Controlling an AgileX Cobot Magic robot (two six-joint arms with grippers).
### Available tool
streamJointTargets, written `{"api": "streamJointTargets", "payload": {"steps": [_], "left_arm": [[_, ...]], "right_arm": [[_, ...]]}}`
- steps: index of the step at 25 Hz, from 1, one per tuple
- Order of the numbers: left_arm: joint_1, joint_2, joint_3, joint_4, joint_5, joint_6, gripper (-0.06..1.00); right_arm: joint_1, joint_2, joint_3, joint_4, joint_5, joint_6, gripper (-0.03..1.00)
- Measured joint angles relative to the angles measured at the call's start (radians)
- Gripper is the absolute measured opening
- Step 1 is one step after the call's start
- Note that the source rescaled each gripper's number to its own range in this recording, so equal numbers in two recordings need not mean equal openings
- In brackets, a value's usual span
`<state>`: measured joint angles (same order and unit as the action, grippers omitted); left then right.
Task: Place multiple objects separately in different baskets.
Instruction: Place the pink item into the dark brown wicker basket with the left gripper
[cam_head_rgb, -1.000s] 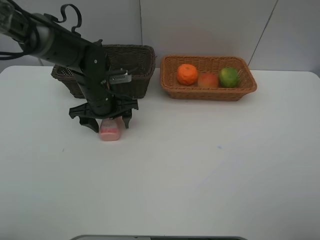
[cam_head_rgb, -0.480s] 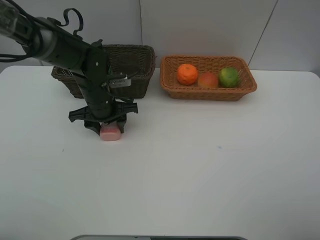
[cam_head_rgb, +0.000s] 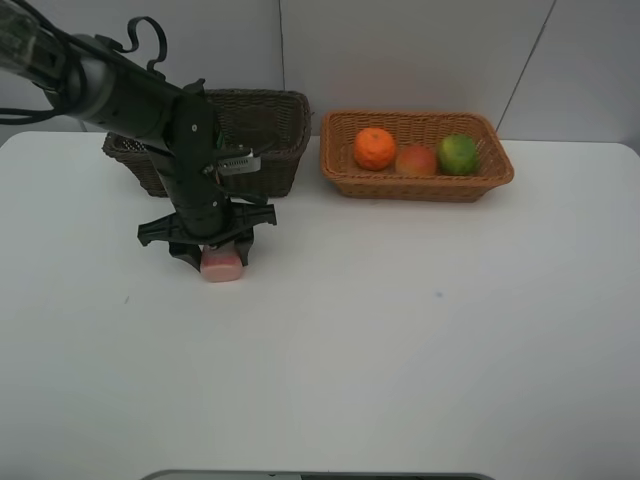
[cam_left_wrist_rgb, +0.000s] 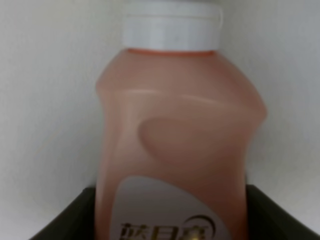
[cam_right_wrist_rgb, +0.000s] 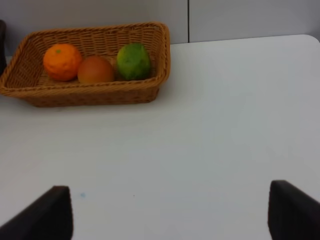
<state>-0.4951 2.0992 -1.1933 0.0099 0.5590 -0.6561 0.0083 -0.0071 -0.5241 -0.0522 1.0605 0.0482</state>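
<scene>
The small pink bottle with a white cap lies on the white table in front of the dark brown basket. My left gripper points down over it, with its fingers closed against the bottle's sides. In the left wrist view the bottle fills the frame between the black fingers. The orange, the red-yellow fruit and the green fruit lie in the orange-tan basket. My right gripper is open and empty. The pump bottle and the mauve cup are out of view.
The left arm crosses in front of the dark basket and hides part of it. A wall stands right behind both baskets. In the right wrist view the orange-tan basket sits far ahead across bare white table.
The left gripper came down over the pink bottle and its wide-open fingers closed in on the bottle's sides. It has hardly moved in the last half second.
</scene>
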Motion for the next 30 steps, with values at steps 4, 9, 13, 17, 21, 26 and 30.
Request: {"api": "streamJointTargets", "payload": {"steps": [4,9,13,17,21,26,30], "left_arm": [[0.0,0.0,0.0,0.0,0.0,0.0,0.69],[0.0,0.0,0.0,0.0,0.0,0.0,0.69],[0.0,0.0,0.0,0.0,0.0,0.0,0.69],[0.0,-0.027,0.0,0.001,0.014,0.009,0.69],[0.0,-0.125,0.0,0.004,0.067,0.062,0.69],[0.0,-0.265,0.0,0.054,0.121,0.097,0.69],[0.019,-0.338,0.0,0.147,0.158,0.102,0.69]], "right_arm": [[0.0,0.0,0.0,0.0,0.0,0.0,0.61],[0.0,0.0,0.0,0.0,0.0,0.0,0.61],[0.0,0.0,0.0,0.0,0.0,0.0,0.61],[0.0,0.0,0.0,0.0,0.0,0.0,0.61],[0.0,0.0,0.0,0.0,0.0,0.0,0.61],[0.0,0.0,0.0,0.0,0.0,0.0,0.61],[0.0,0.0,0.0,0.0,0.0,0.0,0.61]]}}
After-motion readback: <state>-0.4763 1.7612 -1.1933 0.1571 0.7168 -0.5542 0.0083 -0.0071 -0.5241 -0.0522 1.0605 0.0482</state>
